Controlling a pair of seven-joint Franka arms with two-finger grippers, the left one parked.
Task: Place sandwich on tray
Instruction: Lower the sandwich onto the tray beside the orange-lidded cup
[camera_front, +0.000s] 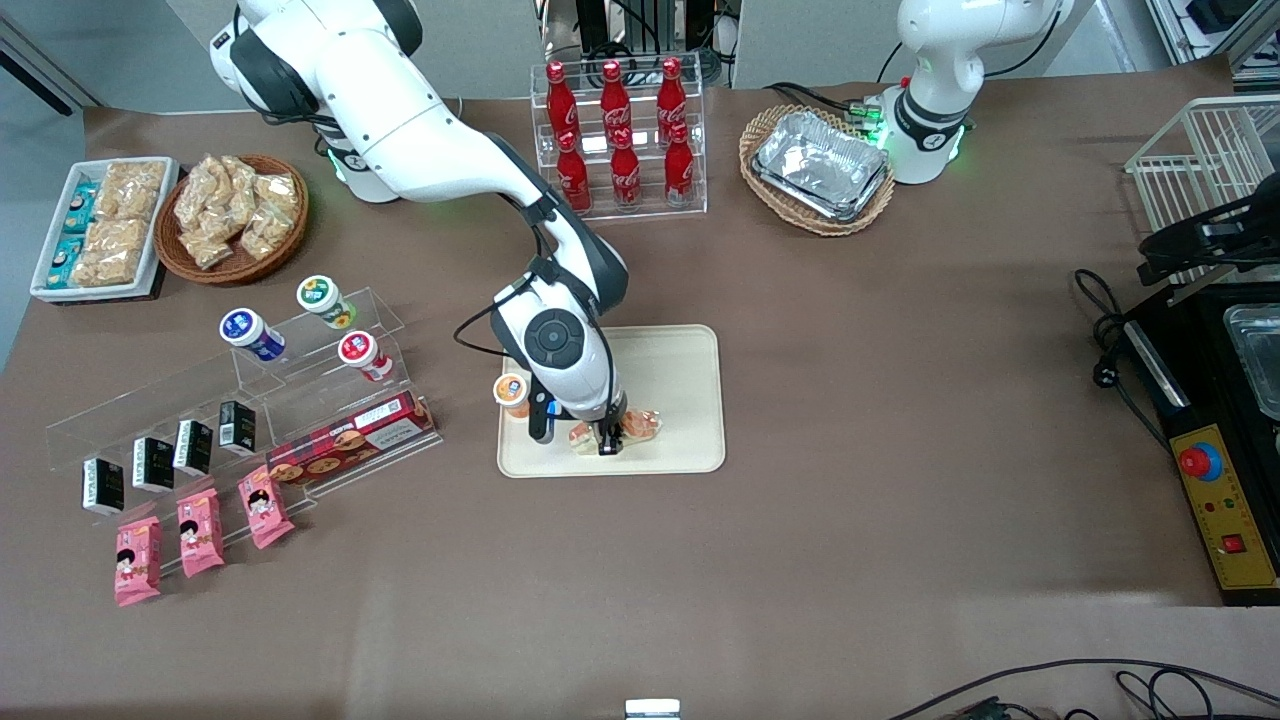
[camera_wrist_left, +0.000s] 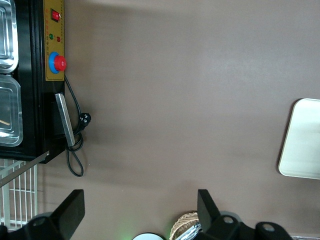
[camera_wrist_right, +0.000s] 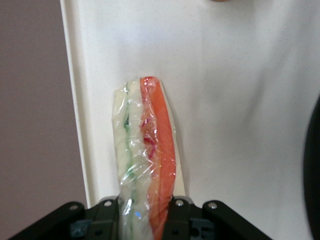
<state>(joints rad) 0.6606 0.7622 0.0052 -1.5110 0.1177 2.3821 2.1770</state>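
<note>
The right arm's gripper hangs low over the near edge of the cream tray, just below the centre of the front view, and its two fingers are pinching the wrapped sandwich between them. In the right wrist view the wedge stands on its long edge with its layers showing: white bread, a thin green line, then a thick orange band, all under wrinkled clear film. It sits over the tray's pale floor close to the low rim, with the brown table just past that rim; whether its underside already touches the tray cannot be told from these views. A small orange-lidded cup stands at the tray's edge toward the working arm's end of the table, near the sandwich but apart from it. The sandwich looks light and soft: the bread should squash under a hard squeeze, and the film is likely slippery and may shift over the filling. The present hold, across the flat bread faces near the middle of the wedge, seems the sensible place, since the faces give broad contact and the layers stay stacked. The placement looks nearly complete, with letting go as the remaining step.
</note>
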